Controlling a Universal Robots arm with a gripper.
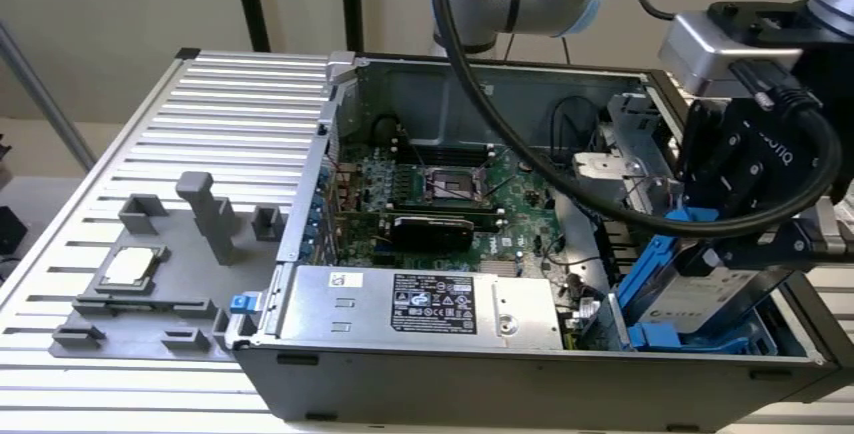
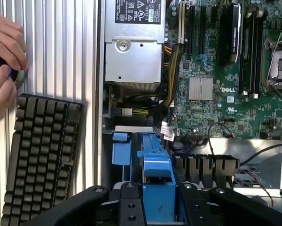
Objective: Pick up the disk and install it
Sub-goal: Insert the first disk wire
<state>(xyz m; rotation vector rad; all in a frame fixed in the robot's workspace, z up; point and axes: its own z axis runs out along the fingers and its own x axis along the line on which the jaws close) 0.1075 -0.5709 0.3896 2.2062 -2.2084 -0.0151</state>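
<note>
The disk (image 1: 697, 292), a silver-grey drive with a white label in a bright blue carrier, stands tilted on edge at the front corner of the open computer case (image 1: 400, 374), on the exterior view's right. My gripper (image 1: 742, 246) is shut on its upper part. The disk's lower end reaches down among the blue parts of the drive bay (image 1: 727, 342); whether it is seated there cannot be told. In the wrist view the blue carrier (image 2: 157, 181) runs between my black fingers (image 2: 131, 205), above the bay's blue bracket (image 2: 121, 148).
The motherboard (image 1: 441, 184) and the power supply (image 1: 427, 304) lie inside the case beside the bay. A grey fixture (image 1: 147, 294) holding a small silver chip (image 1: 130, 266) sits on the slatted table. A person's hand (image 2: 4, 56) and a black keyboard (image 2: 42, 155) lie next to the case.
</note>
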